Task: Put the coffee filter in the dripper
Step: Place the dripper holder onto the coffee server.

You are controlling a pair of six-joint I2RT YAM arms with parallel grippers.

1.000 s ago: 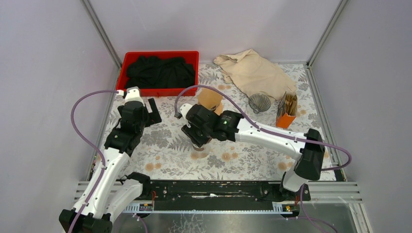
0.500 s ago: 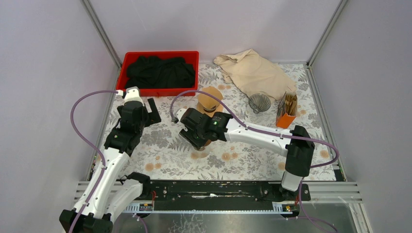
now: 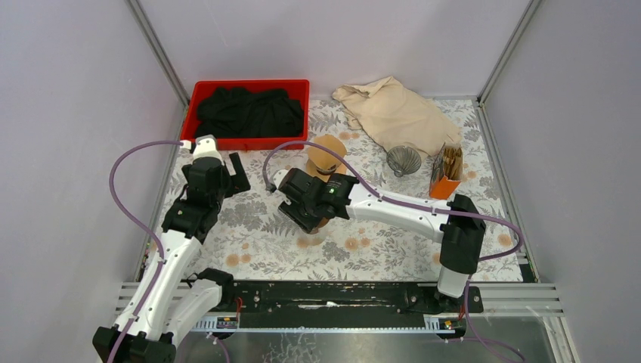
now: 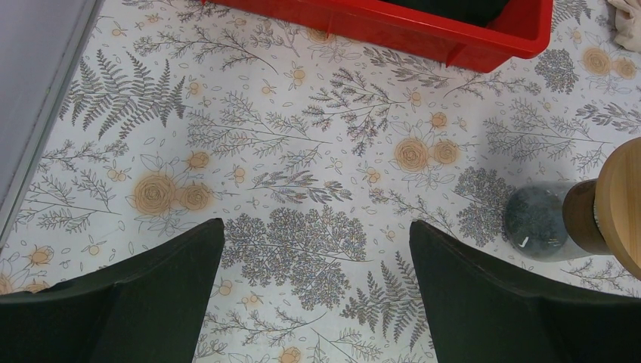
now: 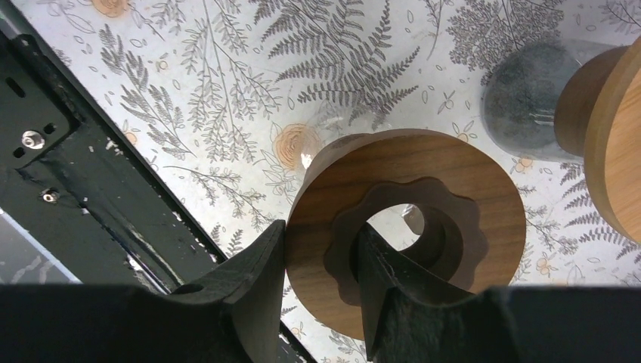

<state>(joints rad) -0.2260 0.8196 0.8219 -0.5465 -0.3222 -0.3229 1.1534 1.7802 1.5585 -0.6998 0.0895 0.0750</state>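
Observation:
My right gripper (image 3: 305, 218) (image 5: 321, 236) is shut on a round wooden ring (image 5: 412, 227) with a scalloped hole. One finger is outside its rim and one is inside the hole, low over the table's middle. A second wooden disc on a dark glass body (image 3: 326, 156) (image 5: 529, 102) lies just behind it; it also shows in the left wrist view (image 4: 574, 219). A wire-mesh cone dripper (image 3: 404, 159) sits at the back right. An orange box of brown paper filters (image 3: 446, 174) stands beside the cone. My left gripper (image 3: 236, 174) (image 4: 317, 227) is open and empty over bare tablecloth at the left.
A red bin (image 3: 249, 140) holding black cloth stands at the back left, its front wall showing in the left wrist view (image 4: 423, 34). A beige cloth (image 3: 393, 113) lies at the back right. The black front rail (image 5: 91, 166) runs close under my right gripper.
My right gripper has moved down a little with the wooden ring, and its elbow has swung left. The left arm has not moved.

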